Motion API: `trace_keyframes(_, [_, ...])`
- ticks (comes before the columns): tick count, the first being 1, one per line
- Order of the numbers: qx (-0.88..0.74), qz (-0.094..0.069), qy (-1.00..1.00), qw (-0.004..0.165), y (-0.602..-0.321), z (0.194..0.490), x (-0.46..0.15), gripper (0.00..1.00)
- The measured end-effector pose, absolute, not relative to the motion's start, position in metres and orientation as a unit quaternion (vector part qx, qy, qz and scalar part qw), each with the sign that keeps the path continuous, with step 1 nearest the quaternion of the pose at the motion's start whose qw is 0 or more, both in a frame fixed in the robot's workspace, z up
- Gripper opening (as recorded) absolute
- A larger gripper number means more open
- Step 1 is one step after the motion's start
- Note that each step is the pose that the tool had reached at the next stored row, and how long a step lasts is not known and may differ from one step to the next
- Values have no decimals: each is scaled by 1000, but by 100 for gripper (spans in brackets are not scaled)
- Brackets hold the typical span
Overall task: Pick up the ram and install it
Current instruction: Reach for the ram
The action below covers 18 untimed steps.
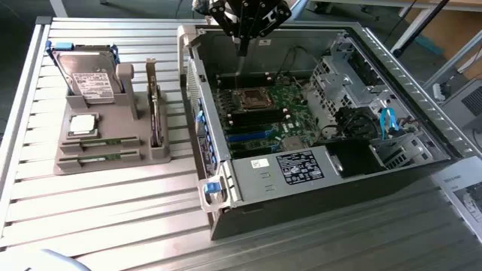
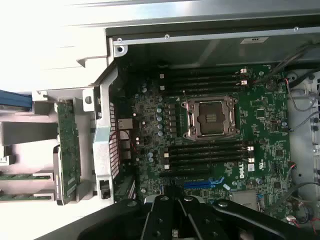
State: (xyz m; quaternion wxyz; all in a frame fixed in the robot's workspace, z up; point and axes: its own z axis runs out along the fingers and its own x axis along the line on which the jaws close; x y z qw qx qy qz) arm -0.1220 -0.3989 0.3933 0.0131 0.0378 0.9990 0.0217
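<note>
While hung above the open case [image 1: 249, 182], gripper [image 1: 242, 51]: shut tight, nothing gripped
ram [image 1: 98, 144]: two green sticks seated in the grey holder [image 1: 113, 121], exterior view's left of the case, well apart from gripper

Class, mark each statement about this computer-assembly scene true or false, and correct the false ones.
1. Two ram sticks lie in the grey holder. True.
2. The hard drive is mounted inside the computer case. False: it stands in the holder.
3. The gripper hangs over the open case. True.
4. The jaws stand wide open. False: they are shut.
</note>
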Motion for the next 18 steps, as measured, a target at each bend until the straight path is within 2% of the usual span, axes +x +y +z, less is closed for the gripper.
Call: trace_keyframes(18, [38,22,999,13,-399,393,-129,10])
